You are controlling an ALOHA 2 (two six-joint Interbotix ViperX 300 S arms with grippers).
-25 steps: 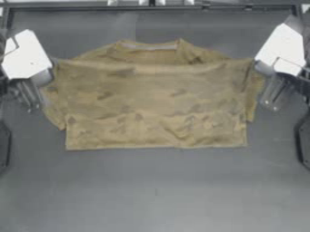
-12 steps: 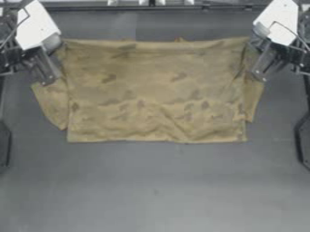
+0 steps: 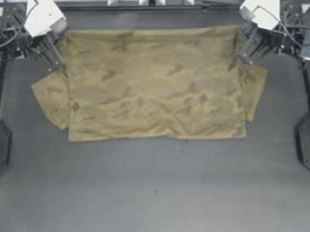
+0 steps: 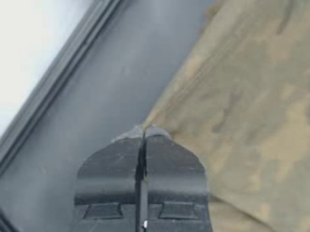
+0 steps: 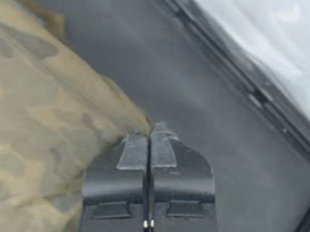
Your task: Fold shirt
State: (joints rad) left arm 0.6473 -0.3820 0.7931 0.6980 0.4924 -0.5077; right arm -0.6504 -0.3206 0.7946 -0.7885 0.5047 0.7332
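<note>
Both hands work at the far edge of the surface [image 3: 151, 190]. Left hand [image 3: 53, 55] sits near the far left corner, its two dark jaws pressed together on the upper left corner of the shirt [image 3: 154, 86]; in the left wrist view a small peak of tan cloth pokes out from between the closed jaw tips, and the shirt's edge runs away from that hand [image 4: 144, 133] across the dark surface [image 4: 97, 104]. Right hand [image 3: 247, 45] sits near the far right corner and is likewise clamped on the shirt's upper right corner; the right wrist view shows the same small tuft of fabric caught at the tips of the hand [image 5: 149, 131], with the shirt [image 5: 48, 118] spreading off to one side.

Between the two hands the shirt's top edge is drawn straight, running parallel to the far edge of the surface and close to it. Its body lies spread over the far half of the surface, roughly centred between the left and right edges. One short sleeve sticks out on each side, below each hand. Its bottom hem lies about midway across the surface, mostly straight, with a few soft wrinkles in the lower part of the cloth. Faint darker blotches mottle the mustard fabric.
</note>
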